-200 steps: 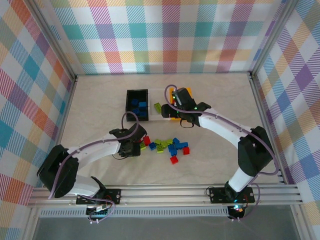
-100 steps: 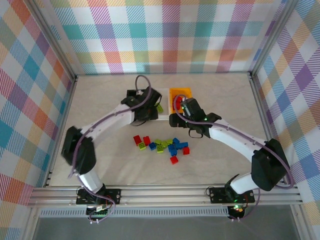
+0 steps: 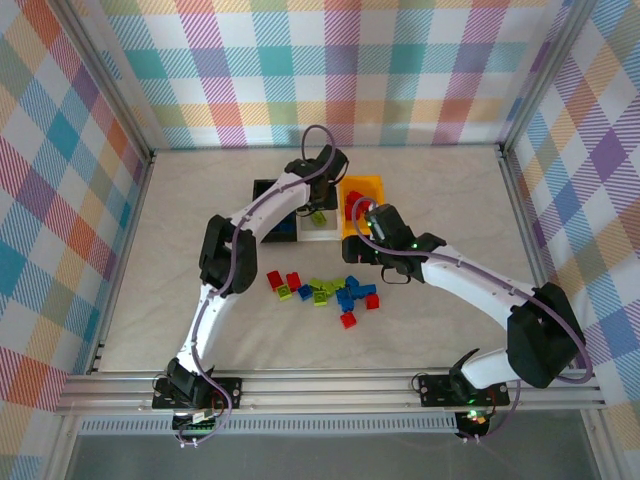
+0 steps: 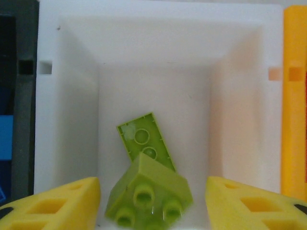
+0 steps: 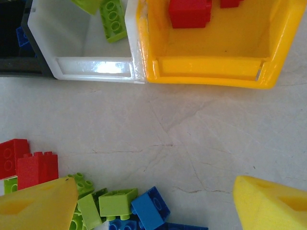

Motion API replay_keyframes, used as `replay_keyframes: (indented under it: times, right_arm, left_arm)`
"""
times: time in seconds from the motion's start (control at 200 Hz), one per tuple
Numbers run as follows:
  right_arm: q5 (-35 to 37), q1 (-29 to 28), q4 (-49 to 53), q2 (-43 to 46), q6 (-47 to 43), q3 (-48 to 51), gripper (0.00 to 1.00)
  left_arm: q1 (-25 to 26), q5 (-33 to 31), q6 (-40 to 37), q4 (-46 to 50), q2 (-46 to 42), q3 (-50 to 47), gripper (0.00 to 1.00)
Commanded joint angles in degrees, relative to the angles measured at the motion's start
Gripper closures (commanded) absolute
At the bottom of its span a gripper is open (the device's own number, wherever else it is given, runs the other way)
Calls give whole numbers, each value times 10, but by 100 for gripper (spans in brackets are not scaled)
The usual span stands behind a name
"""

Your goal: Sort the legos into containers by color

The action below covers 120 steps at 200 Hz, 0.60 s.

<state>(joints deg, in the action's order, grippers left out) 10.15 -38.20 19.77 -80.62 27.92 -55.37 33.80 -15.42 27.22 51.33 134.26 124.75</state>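
Already the black bin [image 4: 21,110] holds blue bricks [image 4: 5,136]. Over the white bin [image 4: 72,48] the left fingers [image 4: 57,203] stand apart, gripping nothing. A lime brick [image 4: 148,194] drops free between them, tilted above a flat lime brick [image 4: 145,140]. The orange bin [image 5: 211,67] has red bricks [image 5: 189,13]. The right fingers [image 5: 33,206] gape wide and empty over the mixed pile [image 3: 325,290] on the tabletop [image 5: 192,134]. Roughly half, I judge, remains unsorted.
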Motion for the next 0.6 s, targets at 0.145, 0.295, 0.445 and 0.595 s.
replay_keyframes:
  times: [0.145,0.295,0.445,0.595]
  right_arm:
    - [-39,3,20,24,-4,11,16]
    - [-99,2,58,20,-20,6,19]
    - [-135,-27,127,4,-38,10,20]
    - [-134,-103,156,-4,-41,33,20]
  left_arm:
    - [13,35,2,-4,-95,-26,13]
    - [29,60,22,-74,-230,-167,0]
    - [55,55,47,-133,-384,-355,0]
    - [68,38,84,-149,-516,-524,0]
